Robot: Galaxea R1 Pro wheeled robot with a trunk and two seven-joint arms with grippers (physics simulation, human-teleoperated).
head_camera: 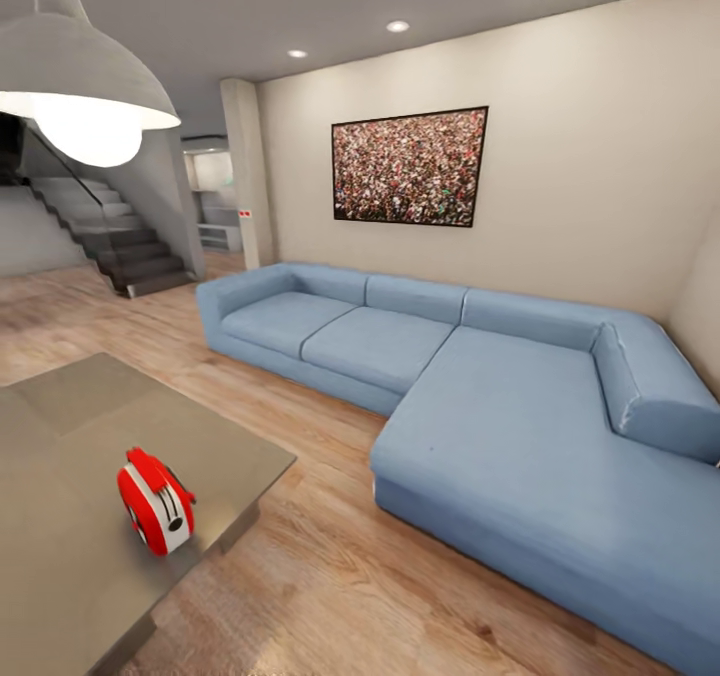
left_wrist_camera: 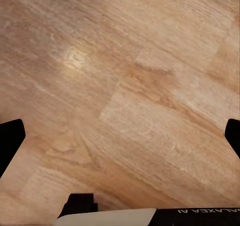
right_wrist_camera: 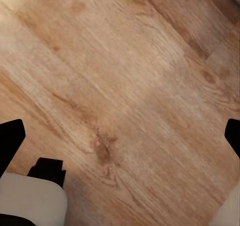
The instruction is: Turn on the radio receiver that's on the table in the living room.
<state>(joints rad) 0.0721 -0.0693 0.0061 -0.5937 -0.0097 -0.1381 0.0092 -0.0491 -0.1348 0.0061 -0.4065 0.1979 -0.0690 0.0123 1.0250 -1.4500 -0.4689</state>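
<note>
Head view shows the radio receiver (head_camera: 156, 501) on the table (head_camera: 60, 556); wrists, wood floor (left_wrist_camera: 125, 85).

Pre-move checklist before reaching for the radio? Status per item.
1. Radio receiver located: ok, upright on the table, near its corner.
2. Dial faces the robot: cannot tell.
3. Left hand open: ok, fingers apart, wooden floor beneath.
4. Right hand open: ok, empty, also over floor.
5. Hands near radio: not ok.
6. Sofa clear of radio: ok, floor between.
</note>
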